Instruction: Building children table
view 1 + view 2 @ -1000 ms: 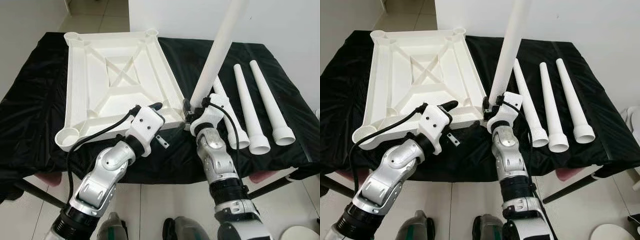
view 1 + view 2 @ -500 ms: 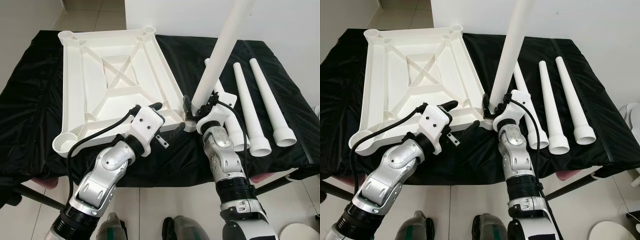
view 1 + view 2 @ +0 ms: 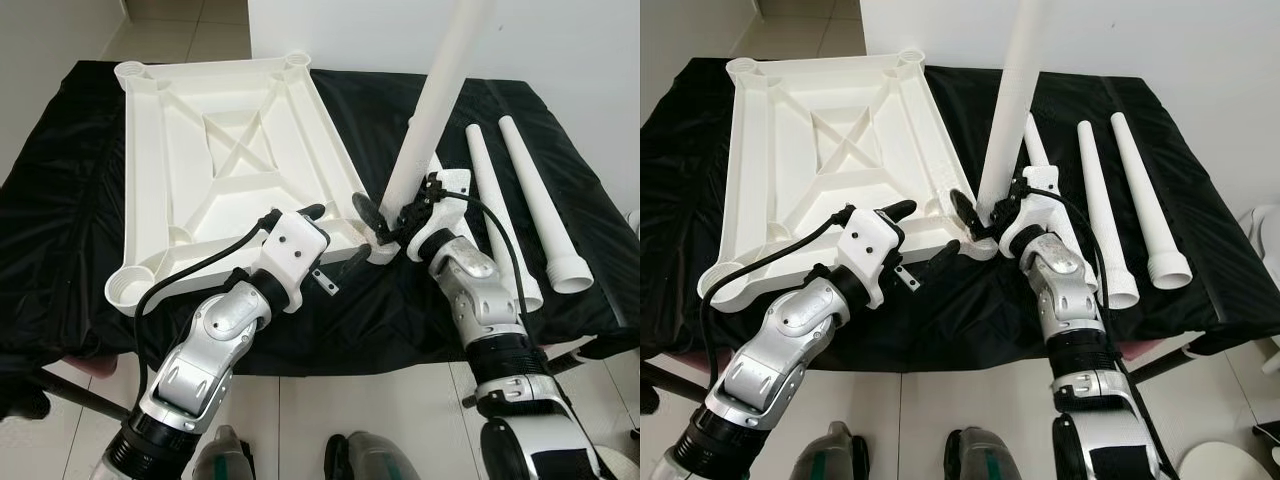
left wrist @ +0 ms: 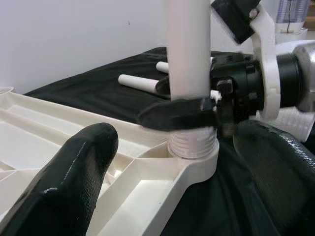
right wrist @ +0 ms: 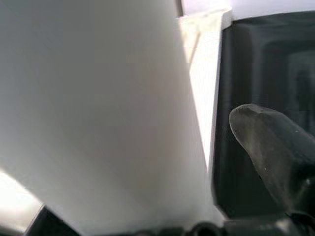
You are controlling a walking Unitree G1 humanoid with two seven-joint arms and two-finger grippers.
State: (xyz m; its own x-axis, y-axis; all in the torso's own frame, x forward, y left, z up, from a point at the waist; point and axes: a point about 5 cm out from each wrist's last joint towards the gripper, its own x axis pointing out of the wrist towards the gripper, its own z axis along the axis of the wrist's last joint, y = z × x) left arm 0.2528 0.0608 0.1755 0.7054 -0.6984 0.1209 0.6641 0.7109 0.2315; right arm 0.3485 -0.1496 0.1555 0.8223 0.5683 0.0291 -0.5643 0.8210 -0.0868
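Leg [image 3: 432,110]: upright in the top's [image 3: 230,160] near corner socket, threads still partly exposed.
Right gripper [image 3: 385,222]: open around the leg base; its forearm has swung outward since a second ago.
Left gripper [image 3: 335,245]: spread apart, hovering by the top's near edge.

Plain indoor room: bare white wall [image 3: 560,40] standing behind black cloth-draped table [image 3: 60,200], pale tiled floor [image 3: 180,30] showing beyond.

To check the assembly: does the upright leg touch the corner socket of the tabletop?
Touching. The left wrist view shows the upright leg with its threaded end partly inside the corner socket.
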